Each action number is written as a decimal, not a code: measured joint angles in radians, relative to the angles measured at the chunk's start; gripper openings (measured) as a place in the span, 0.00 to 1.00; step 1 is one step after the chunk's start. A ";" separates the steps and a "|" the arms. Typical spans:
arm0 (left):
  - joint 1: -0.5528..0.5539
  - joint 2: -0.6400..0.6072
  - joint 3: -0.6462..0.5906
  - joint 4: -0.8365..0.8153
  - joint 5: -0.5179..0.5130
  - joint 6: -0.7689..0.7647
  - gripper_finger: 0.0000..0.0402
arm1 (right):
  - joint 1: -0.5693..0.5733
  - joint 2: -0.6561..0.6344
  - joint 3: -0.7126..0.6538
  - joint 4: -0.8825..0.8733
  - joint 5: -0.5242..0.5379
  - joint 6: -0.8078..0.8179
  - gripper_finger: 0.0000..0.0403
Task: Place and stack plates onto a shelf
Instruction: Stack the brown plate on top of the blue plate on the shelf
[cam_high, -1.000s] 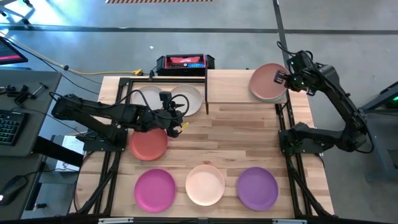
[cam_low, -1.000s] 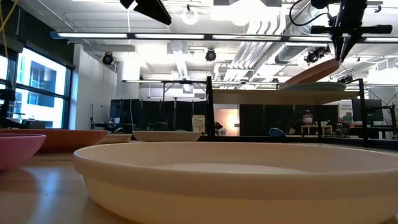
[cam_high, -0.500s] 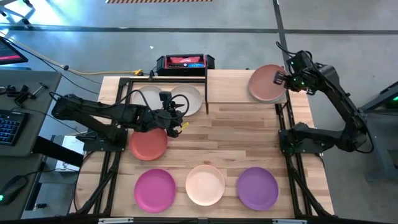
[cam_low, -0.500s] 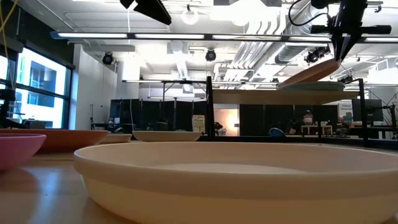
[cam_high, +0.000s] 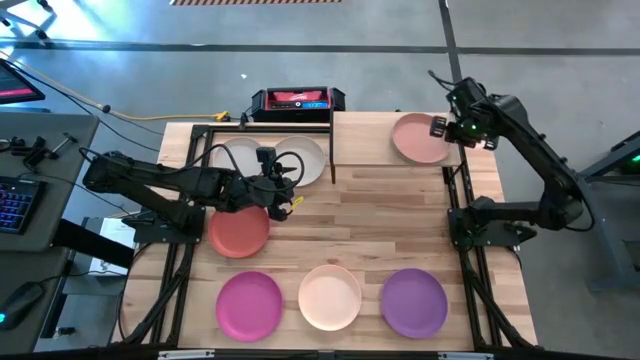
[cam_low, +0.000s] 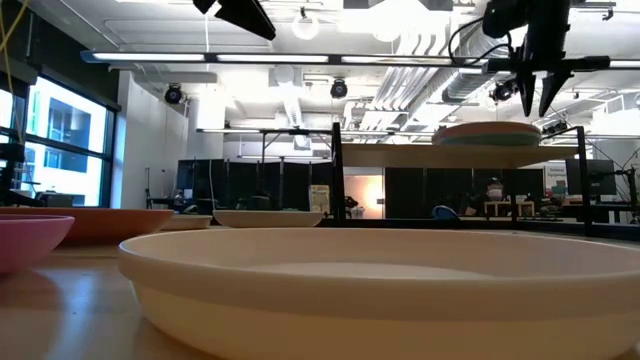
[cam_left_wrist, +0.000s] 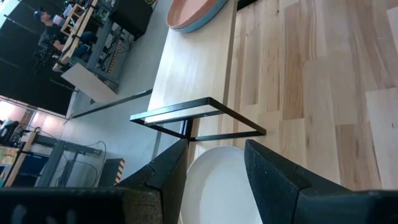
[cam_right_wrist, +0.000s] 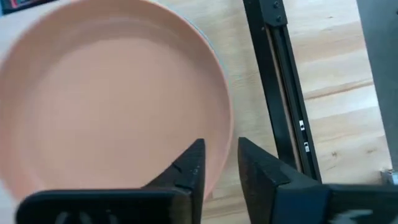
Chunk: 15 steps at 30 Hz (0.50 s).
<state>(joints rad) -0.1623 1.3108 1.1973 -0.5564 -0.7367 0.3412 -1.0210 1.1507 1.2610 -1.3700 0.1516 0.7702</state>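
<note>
Right gripper (cam_high: 438, 128): your fingers stand slightly parted above the rim of the round dusty pink matte plate (cam_high: 417, 138), gripping nothing.
Pink plate: you see it lying flat on a mint green plate (cam_low: 490, 141) atop the small light-wood shelf (cam_high: 360, 140).
Left gripper (cam_high: 272, 182): your jaws gape empty over the white plate (cam_high: 238, 157), beside the coral red plate (cam_high: 238, 234).

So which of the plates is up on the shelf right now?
The dusty pink plate, stacked on a mint green one on the shelf, by the right gripper; the others lie on the tabletop.
</note>
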 joint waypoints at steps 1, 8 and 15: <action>0.000 0.000 0.000 0.000 0.000 0.000 0.37 | 0.000 0.001 0.000 -0.002 0.000 0.011 0.21; 0.000 0.000 0.000 0.000 0.000 0.000 0.37 | 0.001 -0.006 0.000 -0.001 -0.070 0.017 0.23; 0.000 0.000 0.000 0.000 0.000 -0.013 0.37 | 0.127 -0.045 0.000 0.102 -0.183 0.030 0.23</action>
<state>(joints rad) -0.1623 1.3109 1.1973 -0.5565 -0.7368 0.3282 -0.8937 1.1053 1.2606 -1.2683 -0.0312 0.8005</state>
